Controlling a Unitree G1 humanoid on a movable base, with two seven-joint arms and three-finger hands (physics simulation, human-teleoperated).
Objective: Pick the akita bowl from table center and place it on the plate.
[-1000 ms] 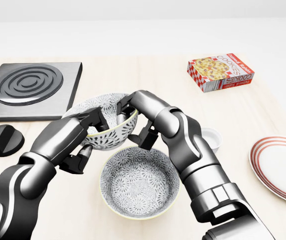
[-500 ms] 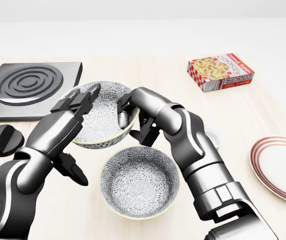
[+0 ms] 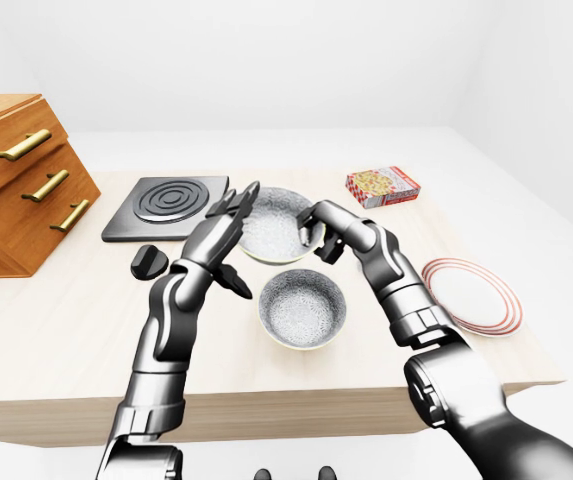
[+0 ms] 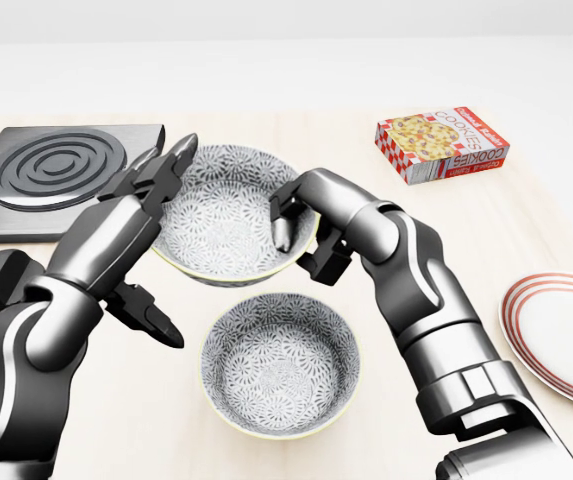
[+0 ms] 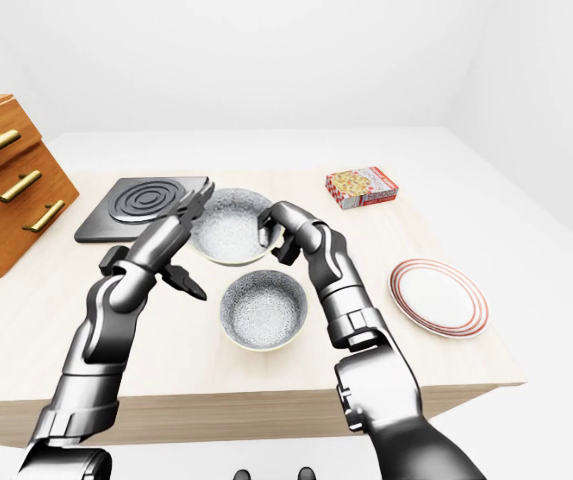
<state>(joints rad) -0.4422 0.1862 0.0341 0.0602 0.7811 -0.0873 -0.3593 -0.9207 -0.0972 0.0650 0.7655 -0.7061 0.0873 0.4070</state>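
Two grey-patterned akita bowls show in the head view. One bowl (image 4: 226, 215) is lifted off the table and tilted toward the camera; my right hand (image 4: 301, 245) is shut on its right rim, fingers inside and thumb outside. My left hand (image 4: 161, 215) stands open at the bowl's left side, fingers spread along the rim and thumb pointing down. The second bowl (image 4: 281, 360) rests upright on the table just below the held one. The red-ringed white plate (image 4: 566, 335) lies at the right edge, apart from both hands.
A cookies box (image 4: 441, 145) lies at the upper right. A black burner plate (image 4: 61, 170) and a black knob (image 4: 1, 275) sit at the left. A wooden drawer cabinet (image 3: 21, 185) stands at the table's far left.
The held bowl has risen and tipped toward the camera, shifting slightly right. My left hand has let go of it and spread open. My right hand keeps its hold on the rim.
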